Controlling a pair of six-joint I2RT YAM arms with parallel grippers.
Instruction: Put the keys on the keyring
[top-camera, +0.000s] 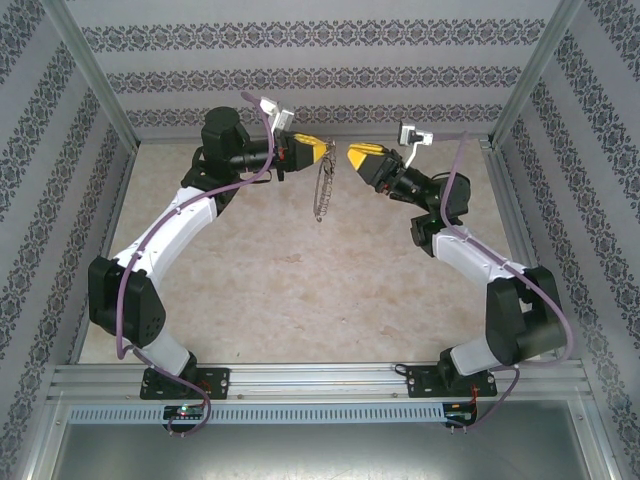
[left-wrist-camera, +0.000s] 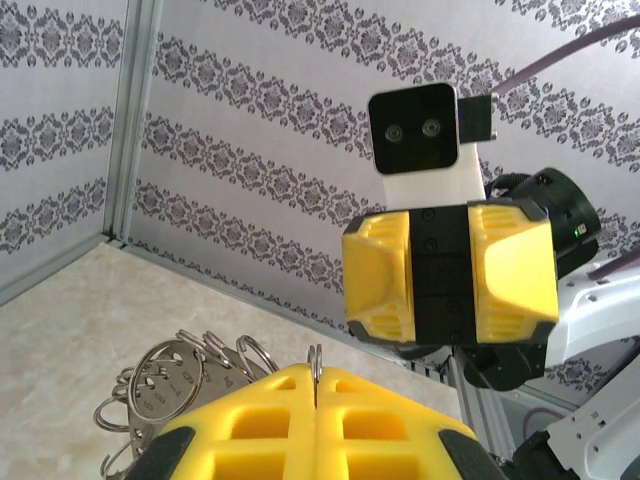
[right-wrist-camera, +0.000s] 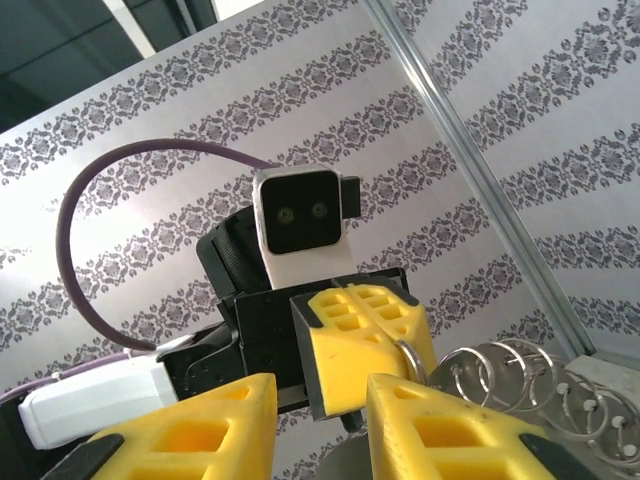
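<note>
Keyring (top-camera: 321, 190), pinched at its rim by the fully closed left hand (top-camera: 323, 152) and hanging edge-on above the counter (top-camera: 300, 280), lies just left of the facing right hand (top-camera: 353, 154), whose fingers stand partly apart, nothing visible between.

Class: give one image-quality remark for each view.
Top external: even, soft light; the large silvery metal keyring looks thin and faint. Left wrist: the yellow left end effector is near and soft-edged. Right wrist: bright wash on the patterned wall.
</note>
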